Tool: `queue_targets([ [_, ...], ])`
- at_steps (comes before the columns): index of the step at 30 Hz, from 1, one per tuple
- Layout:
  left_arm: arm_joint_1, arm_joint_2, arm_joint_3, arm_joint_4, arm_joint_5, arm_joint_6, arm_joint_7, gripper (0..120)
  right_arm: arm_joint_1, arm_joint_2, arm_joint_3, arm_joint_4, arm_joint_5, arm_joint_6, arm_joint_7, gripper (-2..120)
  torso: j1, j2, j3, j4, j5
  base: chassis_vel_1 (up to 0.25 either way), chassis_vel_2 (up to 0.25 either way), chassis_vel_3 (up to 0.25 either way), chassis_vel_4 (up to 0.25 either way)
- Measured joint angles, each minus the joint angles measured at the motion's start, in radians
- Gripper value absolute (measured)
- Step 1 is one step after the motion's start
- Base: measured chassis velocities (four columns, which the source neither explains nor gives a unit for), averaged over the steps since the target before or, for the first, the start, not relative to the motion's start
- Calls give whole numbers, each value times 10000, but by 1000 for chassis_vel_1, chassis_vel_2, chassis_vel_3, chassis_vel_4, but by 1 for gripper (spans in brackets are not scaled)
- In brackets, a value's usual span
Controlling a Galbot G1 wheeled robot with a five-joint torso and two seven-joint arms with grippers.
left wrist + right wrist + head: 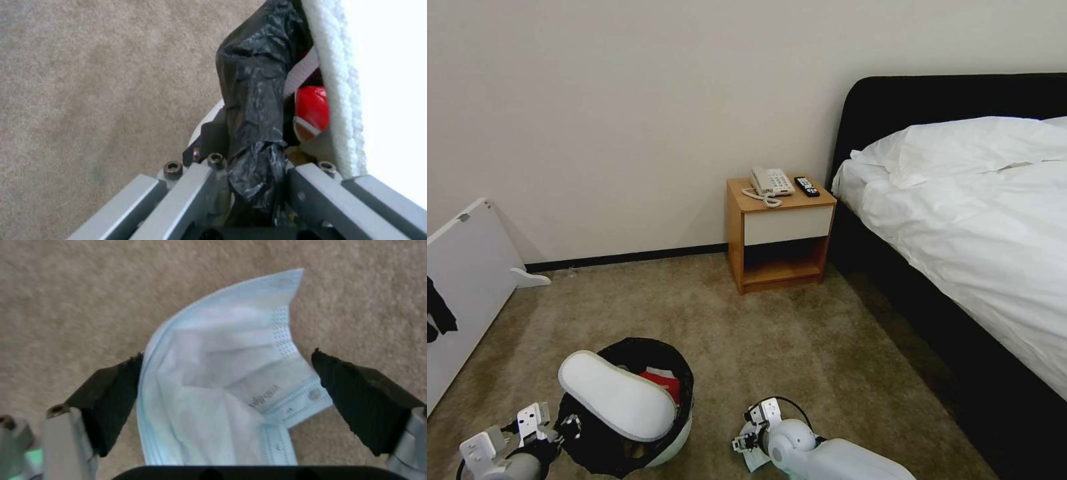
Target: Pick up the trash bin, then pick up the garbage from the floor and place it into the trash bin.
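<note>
Careful: your right hand [222,390] spread wide astride mask [222,373] on floor [66,290]; thin fabric may slip pads. Left hand [249,186] clamped on trash bin [677,437] rim; slipper [617,397] could tip out.

- Bedroom, hotel-like.
- Bed [974,220] with white duvet and black padded headboard [894,107].
- Wooden nightstand [780,233] against plain wall, holding corded phone [770,181] and remote [807,186].
- Beige-brown carpet floor [774,347], dark baseboard [627,257].
</note>
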Motion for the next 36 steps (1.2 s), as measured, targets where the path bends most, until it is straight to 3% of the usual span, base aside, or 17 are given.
queue_targets([
  [20, -63, -78, 58, 72, 47, 0, 36, 1, -219, -130, -179, 197, -176, 175, 52, 18, 0, 1, 0, 1, 3, 0, 0, 0, 0],
  [24, -68, -79, 62, 78, 54, 0, 36, 1, -225, -151, -179, 239, -171, 183, 51, 14, 0, 1, 0, 2, 2, 0, 0, 0, 0],
  [25, -73, -83, 66, 82, 58, 0, 37, 1, -226, -166, -179, 266, -168, 187, 49, 3, 0, 0, 0, 3, 3, 0, 0, 0, 0],
  [36, -149, -111, 159, 130, 104, 0, 35, 1, -214, -608, -177, 872, -44, 337, 68, 0, -1, 1, 0, 1, 1, 0, 0, 0, 0],
])
